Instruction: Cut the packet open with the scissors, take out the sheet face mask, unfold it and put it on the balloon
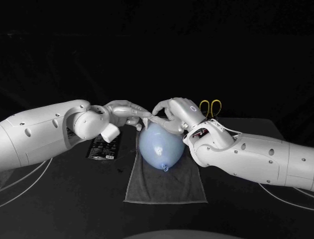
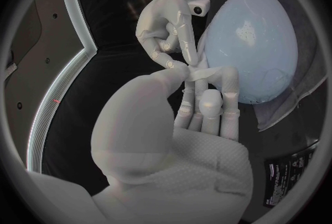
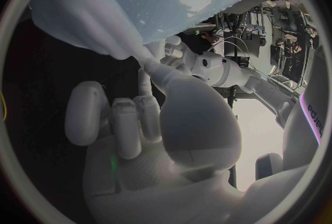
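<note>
White mask (image 3: 114, 38), barely visible, pinched by right robot hand (image 3: 176, 135)

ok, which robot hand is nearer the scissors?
Right. The right robot hand sits just beside the scissors, whose yellow handles show behind its wrist; the left robot hand is farther off, across the far end of the balloon.

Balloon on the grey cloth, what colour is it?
Pale blue. The smooth egg-shaped balloon shows best in the left wrist view.
</note>
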You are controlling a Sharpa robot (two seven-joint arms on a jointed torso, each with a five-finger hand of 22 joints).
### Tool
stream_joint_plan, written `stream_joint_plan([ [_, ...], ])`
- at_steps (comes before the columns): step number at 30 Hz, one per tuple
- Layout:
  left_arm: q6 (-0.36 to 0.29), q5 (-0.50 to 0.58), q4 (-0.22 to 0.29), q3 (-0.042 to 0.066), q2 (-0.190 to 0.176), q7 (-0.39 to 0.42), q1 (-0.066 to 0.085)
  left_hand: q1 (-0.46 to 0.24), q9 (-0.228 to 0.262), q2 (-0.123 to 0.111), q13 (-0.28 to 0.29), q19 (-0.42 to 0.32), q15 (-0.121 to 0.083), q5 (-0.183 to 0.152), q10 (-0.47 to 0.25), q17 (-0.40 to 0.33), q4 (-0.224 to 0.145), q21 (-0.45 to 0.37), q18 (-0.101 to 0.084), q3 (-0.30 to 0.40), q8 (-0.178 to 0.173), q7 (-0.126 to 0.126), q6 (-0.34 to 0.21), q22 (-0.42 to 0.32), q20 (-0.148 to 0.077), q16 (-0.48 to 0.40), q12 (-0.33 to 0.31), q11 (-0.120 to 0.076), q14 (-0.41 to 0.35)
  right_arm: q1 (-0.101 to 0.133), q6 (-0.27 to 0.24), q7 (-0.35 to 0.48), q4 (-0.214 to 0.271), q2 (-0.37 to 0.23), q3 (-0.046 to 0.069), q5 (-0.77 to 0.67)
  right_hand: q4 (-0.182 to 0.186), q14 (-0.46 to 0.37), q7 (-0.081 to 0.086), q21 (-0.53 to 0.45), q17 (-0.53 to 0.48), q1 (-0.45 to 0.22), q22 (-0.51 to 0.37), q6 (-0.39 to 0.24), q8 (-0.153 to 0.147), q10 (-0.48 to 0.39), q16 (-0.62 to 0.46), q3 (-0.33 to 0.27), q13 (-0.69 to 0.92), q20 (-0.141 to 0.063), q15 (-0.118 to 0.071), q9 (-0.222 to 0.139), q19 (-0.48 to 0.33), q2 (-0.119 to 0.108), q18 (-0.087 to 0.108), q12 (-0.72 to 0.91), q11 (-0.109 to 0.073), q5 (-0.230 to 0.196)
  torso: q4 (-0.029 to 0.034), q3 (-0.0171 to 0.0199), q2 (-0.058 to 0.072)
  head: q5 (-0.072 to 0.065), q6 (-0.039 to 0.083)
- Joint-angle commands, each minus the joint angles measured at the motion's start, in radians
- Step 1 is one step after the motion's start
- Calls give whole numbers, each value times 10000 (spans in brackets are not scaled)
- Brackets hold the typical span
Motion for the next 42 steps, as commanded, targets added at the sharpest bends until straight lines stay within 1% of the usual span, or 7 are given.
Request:
stream_joint_plan([
  [1,102,-162,-7,13,15,284,16,139,-1,218,-68,73,22,25,122,26,11,73,115,126,-74,63,-29,48,-38,-65,-91,12,84,0,64,73,28,-9,8,-30,56,1060,33,-43,2627,-72,1700,-27,-23,339,70,-31,1757,-44,-16,-12,23,9,13,-9,-2,-4,-4,0,0,-2,-4],
  [8,53,-116,-21,13,26,377,15,-39,80,524,-182,48,45,22,231,-66,318,102,102,151,-88,30,-184,66,-32,-100,-217,27,63,1,220,109,23,-35,9,-26,58,1060,13,-26,2627,-39,1704,10,0,345,70,-12,1765,-43,-19,-7,28,49,10,-1,-14,-3,1,-1,-3,2,-13],
  [12,122,-36,-29,13,30,401,15,-310,108,862,-214,11,60,23,244,-80,741,62,97,145,-89,-2,-197,46,-12,-113,-237,36,64,3,288,142,29,-68,9,-20,49,1060,2,-54,2627,-3,1698,29,14,336,70,6,1754,-45,-26,-4,20,77,16,-15,-24,-3,-4,1,-5,13,-15],
  [20,441,91,-40,13,37,293,16,-592,21,868,-237,-27,17,26,350,-85,1103,-19,103,32,-125,-123,-51,-1,5,-135,-209,-38,50,4,-200,542,219,-249,12,198,83,1060,69,-96,2627,-46,1688,-136,-79,279,70,-44,1695,-40,-7,-55,6,12,21,-87,18,-4,0,1,-4,15,-7],
  [28,634,99,-22,12,28,129,17,-683,-179,785,-273,40,-105,25,559,209,1243,-46,113,2,-182,-255,213,-33,-17,-129,-195,-161,297,7,-814,896,821,-620,52,446,124,1060,75,-48,2627,-84,1699,-131,-79,311,70,-59,1731,-34,3,-60,22,22,11,-46,27,-5,-6,3,-7,22,-1],
  [34,703,100,-3,12,38,89,17,-772,-298,807,-301,101,-162,26,704,504,1354,-42,113,-2,-206,-320,399,-42,-43,-116,-200,-219,540,10,-530,568,954,-665,71,256,223,1060,112,-159,2627,-244,1672,-203,-129,249,70,-212,1663,-14,33,-94,-8,-140,28,-128,62,-5,-8,0,-8,14,8],
  [42,647,252,28,11,68,137,17,-798,-388,868,-324,154,-227,27,853,874,1350,-26,113,52,-200,-393,598,-41,-69,-97,-196,-289,821,12,-117,151,634,-375,78,-16,324,1060,152,-277,2627,-352,1644,-308,-197,146,70,-379,1558,13,65,-137,-47,-286,46,-256,98,-5,10,-3,3,-16,19],
])
